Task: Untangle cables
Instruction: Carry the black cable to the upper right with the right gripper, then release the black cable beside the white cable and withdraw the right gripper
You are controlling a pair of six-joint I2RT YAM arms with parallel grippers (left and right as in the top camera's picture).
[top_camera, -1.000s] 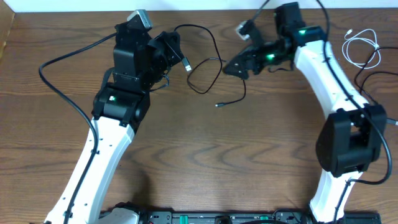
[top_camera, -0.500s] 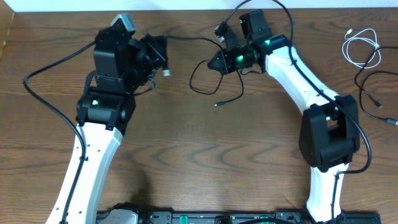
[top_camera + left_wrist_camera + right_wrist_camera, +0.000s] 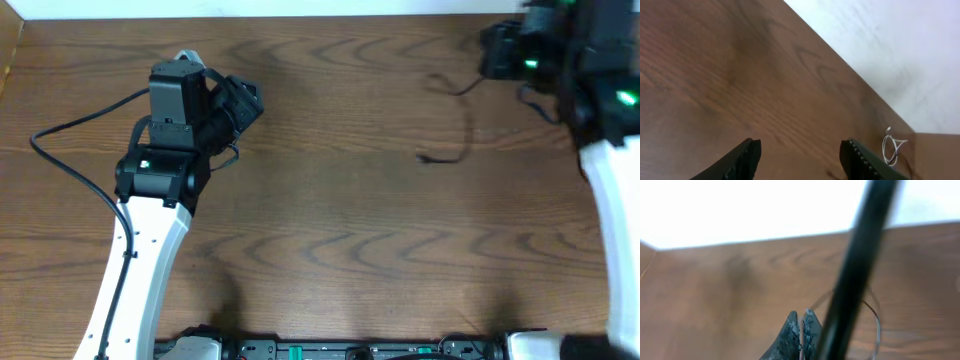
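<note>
A thin black cable (image 3: 468, 120) trails in a blurred curve across the table, its plug end (image 3: 422, 157) lying left of the curve. Its upper end runs toward my right gripper (image 3: 487, 58) at the far right back. In the right wrist view that gripper (image 3: 800, 317) is shut, and a thin loop of the black cable (image 3: 877, 325) arcs off its tips. My left gripper (image 3: 250, 100) stands over bare wood at the back left. Seen from the left wrist, it (image 3: 800, 155) is open with nothing between its fingers. A white cable (image 3: 891, 150) lies coiled far off.
The table's back edge meets a white wall (image 3: 880, 50). A thick black arm wire (image 3: 855, 270) crosses the right wrist view in front of the jaws. The left arm's own wire (image 3: 60, 130) loops over the table at the left.
The right arm swung far to the right, dragging the black cable with it. My left gripper opened, and the cable it held is gone from it. The left arm drifted slightly left.
</note>
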